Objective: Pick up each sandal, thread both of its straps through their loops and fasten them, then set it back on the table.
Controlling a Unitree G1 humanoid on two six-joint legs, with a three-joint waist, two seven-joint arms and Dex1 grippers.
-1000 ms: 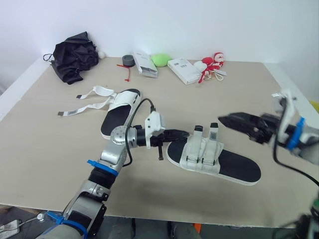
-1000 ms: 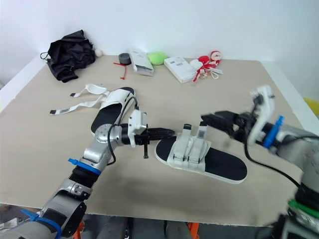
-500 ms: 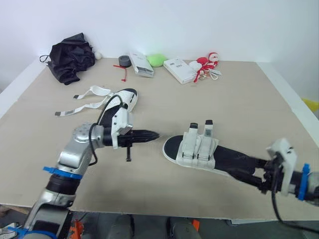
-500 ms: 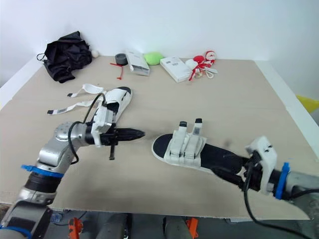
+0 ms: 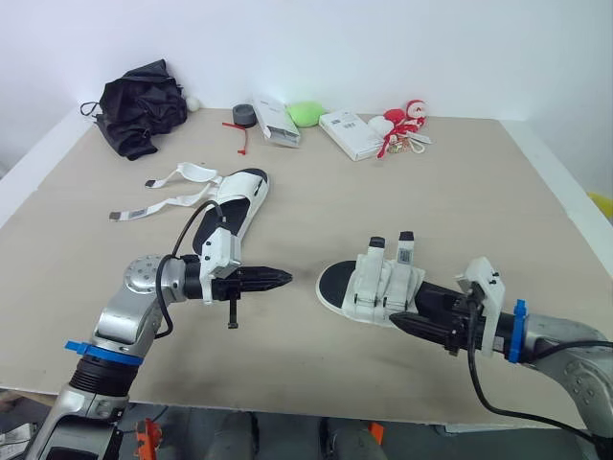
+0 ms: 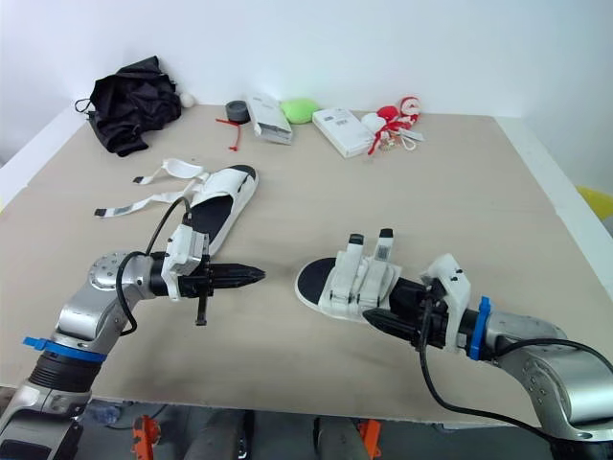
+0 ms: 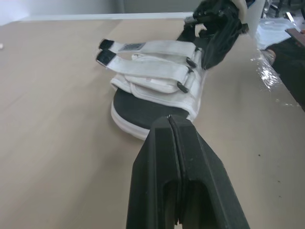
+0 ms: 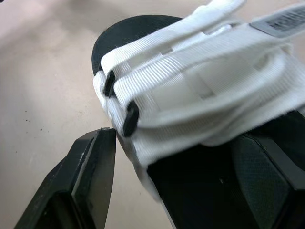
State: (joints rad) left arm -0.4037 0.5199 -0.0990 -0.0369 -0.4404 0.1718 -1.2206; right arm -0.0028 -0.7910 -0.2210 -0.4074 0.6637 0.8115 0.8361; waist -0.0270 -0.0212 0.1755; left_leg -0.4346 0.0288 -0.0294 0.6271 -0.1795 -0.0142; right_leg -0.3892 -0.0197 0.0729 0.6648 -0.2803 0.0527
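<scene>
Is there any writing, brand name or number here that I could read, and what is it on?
No text here can be read as words.
On the near sandal, a grey tag at a strap end: printed, too blurred to read.
On the far sandal, a strap tag on its loose strap: too small to read.
On the white box at the back, a label: too small to read.
</scene>
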